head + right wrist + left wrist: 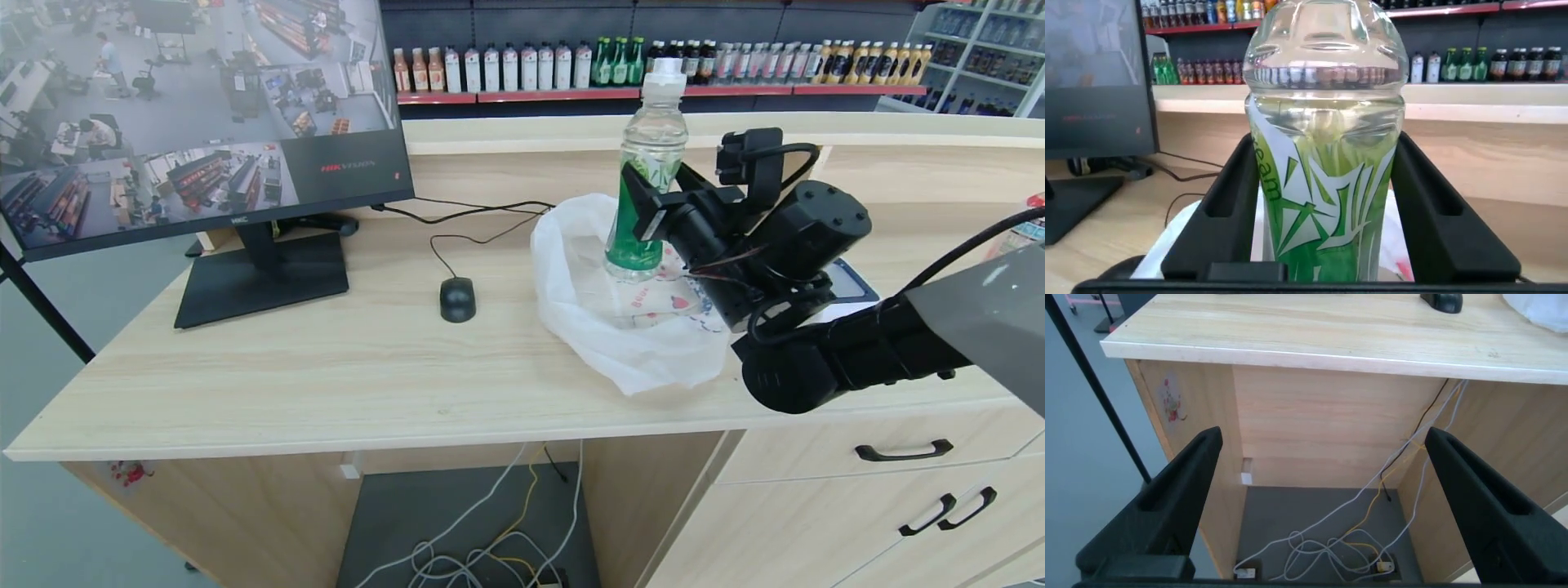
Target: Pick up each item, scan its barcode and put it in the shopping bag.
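Bottle (649, 175), clear ribbed plastic, in right tool (653, 204).

matte black end effector (645, 206), arm (824, 222), cable (963, 246)

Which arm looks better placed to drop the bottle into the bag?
Right. The right hand grips the bottle at the open shopping bag; the left hand hangs empty before the counter.

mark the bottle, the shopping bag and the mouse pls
bottle (653, 143), head view, clear upper body above the label.
shopping bag (571, 273), head view, its left wall.
mouse (457, 299), head view, top of its shell.
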Available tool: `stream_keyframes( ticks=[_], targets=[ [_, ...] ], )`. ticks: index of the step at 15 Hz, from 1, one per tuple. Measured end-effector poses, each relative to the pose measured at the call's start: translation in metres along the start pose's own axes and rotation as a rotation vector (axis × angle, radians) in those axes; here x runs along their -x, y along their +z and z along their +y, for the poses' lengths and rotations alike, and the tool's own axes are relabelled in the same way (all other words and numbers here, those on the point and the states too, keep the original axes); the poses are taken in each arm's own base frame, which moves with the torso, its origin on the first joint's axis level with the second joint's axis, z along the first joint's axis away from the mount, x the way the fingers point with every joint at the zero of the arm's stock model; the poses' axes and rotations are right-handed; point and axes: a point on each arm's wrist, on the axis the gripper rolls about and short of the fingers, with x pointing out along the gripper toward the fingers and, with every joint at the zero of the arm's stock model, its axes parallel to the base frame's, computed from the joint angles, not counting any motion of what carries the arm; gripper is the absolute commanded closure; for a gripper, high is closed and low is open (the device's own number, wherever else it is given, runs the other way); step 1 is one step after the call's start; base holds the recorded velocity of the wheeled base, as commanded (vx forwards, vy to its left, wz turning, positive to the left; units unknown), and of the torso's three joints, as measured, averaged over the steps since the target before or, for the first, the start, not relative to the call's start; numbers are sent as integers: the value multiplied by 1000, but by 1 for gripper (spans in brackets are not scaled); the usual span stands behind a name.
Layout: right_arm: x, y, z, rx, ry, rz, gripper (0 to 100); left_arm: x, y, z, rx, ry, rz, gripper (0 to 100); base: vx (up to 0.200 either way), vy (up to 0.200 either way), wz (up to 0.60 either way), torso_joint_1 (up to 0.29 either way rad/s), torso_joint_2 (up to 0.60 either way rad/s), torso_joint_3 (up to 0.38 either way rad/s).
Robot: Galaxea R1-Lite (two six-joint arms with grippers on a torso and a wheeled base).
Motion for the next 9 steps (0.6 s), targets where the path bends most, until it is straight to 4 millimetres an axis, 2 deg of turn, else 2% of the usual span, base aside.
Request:
stream_keyframes(
  ticks=[9],
  targets=[
    [-9, -39, 4, 2, 7, 67, 100, 0, 0, 0, 0, 0, 0, 0, 0, 0, 0, 0, 0, 0]
  ],
)
